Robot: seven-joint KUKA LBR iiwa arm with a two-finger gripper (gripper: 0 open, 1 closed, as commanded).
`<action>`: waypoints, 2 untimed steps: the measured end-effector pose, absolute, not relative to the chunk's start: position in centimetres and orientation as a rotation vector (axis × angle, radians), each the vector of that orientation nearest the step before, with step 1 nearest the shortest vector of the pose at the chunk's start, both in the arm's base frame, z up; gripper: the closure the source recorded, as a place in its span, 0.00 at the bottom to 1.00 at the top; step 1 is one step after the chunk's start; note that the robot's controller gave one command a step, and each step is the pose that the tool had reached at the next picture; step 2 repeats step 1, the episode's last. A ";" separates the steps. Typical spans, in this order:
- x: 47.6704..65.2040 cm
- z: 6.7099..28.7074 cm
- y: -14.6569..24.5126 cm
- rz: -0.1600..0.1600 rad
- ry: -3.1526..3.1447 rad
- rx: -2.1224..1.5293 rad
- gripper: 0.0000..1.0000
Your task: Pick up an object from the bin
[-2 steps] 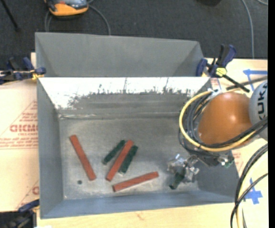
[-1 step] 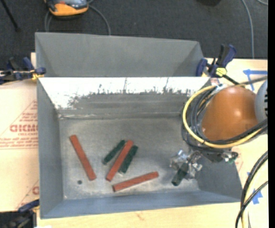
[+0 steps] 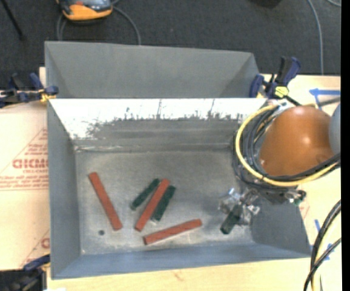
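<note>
Your gripper (image 3: 240, 210) sits low in the right part of the bin (image 3: 62, 193), near the front wall, under the arm's orange cover (image 3: 293, 141) and its loop of cables (image 3: 246, 139).

A short dark green stick (image 3: 228, 224) lies right at the gripper, tilted, with its lower end poking out toward the front-left. It reads as touching the gripper or just under it. You cannot tell from this view whether the gripper is open, closed or clamped on that stick, because the metal parts blur together there.

The rest of the contents lie well apart from the gripper, on the bin floor to the left:
- A long red stick (image 3: 105, 201) lies far left on a diagonal, alone.
- In the middle is a loose cluster: a green stick (image 3: 145, 194), a red stick (image 3: 152, 205) lying partly across it, and a second green stick (image 3: 163, 202) just beside the red one.
- Another red stick (image 3: 172, 231) lies near the front, close to flat, between the cluster and the gripper.
- A small dark speck (image 3: 101, 233) sits near the long red stick's lower end. It is too small to name.
</note>
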State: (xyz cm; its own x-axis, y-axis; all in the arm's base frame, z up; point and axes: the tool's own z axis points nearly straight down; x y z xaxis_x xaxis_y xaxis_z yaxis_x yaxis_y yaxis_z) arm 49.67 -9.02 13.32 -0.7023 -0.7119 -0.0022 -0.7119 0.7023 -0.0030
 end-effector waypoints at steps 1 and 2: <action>49.8 13.7 -9.1 -0.007 2.892 -1.208 1.00; 49.8 13.7 -9.1 -0.007 2.892 -1.208 1.00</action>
